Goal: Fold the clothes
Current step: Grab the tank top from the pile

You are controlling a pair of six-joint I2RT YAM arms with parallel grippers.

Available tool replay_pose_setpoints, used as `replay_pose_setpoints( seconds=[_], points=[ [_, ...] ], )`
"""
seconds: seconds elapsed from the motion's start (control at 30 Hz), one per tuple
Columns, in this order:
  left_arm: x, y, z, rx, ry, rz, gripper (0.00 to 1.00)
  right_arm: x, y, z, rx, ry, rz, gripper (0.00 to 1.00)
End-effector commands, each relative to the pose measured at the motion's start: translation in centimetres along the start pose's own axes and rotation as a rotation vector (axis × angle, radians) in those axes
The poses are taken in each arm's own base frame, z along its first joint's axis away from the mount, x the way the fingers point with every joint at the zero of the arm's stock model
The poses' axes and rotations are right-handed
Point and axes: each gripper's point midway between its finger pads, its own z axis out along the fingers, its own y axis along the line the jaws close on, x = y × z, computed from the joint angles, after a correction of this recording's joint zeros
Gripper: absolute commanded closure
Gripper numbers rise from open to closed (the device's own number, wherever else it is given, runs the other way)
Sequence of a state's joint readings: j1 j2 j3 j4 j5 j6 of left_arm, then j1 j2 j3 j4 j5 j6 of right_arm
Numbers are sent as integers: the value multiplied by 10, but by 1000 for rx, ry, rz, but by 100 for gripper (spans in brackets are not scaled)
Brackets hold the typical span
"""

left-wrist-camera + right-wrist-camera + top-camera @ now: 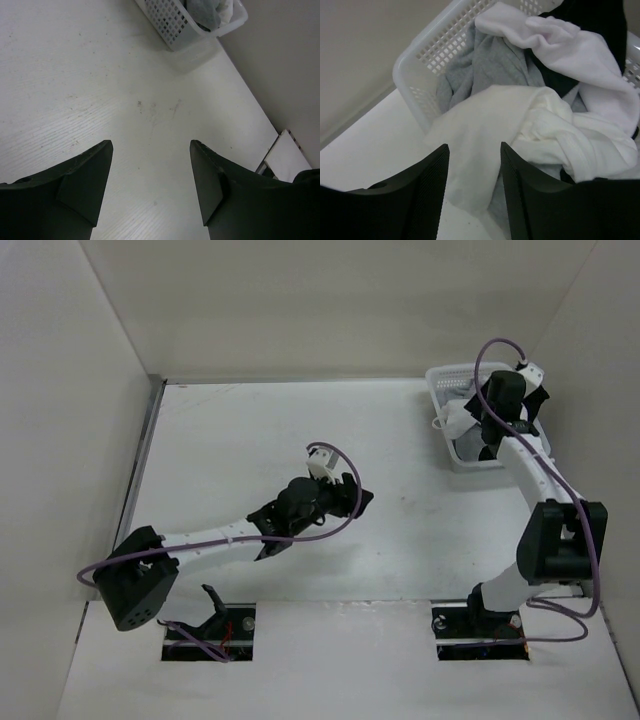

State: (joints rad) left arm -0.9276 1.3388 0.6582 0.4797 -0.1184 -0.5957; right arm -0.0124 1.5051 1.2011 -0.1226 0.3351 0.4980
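Two end effectors are in view, one on each arm. Left end effector hangs over the bare middle of the tabletop. Its two fingers are spread wide with nothing between them, and its wrist view shows only scuffed white surface beneath the gap.

Right end effector is reached out to the far right corner, at the single white lattice basket. Its two fingers are parted to a moderate gap and grip nothing. Through that gap shows the white garment, the clothes to be folded. It lies on top of the pile in the basket, and one flap spills over the rim and hangs down outside the wall, just beyond the fingertips. Whether the fingertips touch the fabric cannot be told.

Around it in the basket are one grey garment, against the far left wall of the basket, and one black garment, deeper in on the right. A second, brighter mass of white fabric is draped across the black one. Whether it belongs to the same white garment cannot be told.

Farther out, two purple cables loop along the arms, one per arm. Three plain pale walls close the tabletop on the left, far and right sides.
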Motion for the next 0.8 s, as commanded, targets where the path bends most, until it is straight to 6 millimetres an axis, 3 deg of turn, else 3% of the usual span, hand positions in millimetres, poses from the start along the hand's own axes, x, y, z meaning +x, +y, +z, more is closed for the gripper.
replay_pose_setpoints(
  seconds=[0.0,0.1,0.33,0.5,0.63,0.7,0.77],
  points=[
    [-7,-16,-1,67,-43,15,38,-9,26,18,-74,15,32,51],
    [-7,-15,-1,64,-44,15,37,-2,25,27,-53,32,37,54],
    [-7,-10,1,53,-43,6,37,16,0,18,33,24,40,54],
    [-6,-11,3,54,-39,4,37,34,4,25,1,71,34,58],
    [-7,-10,3,49,-42,3,37,35,2,25,9,71,51,64],
    [-6,-9,4,46,-41,3,37,32,3,22,2,56,60,78],
    [-7,-9,5,45,-40,4,37,28,3,17,-1,46,67,76]
  ],
)
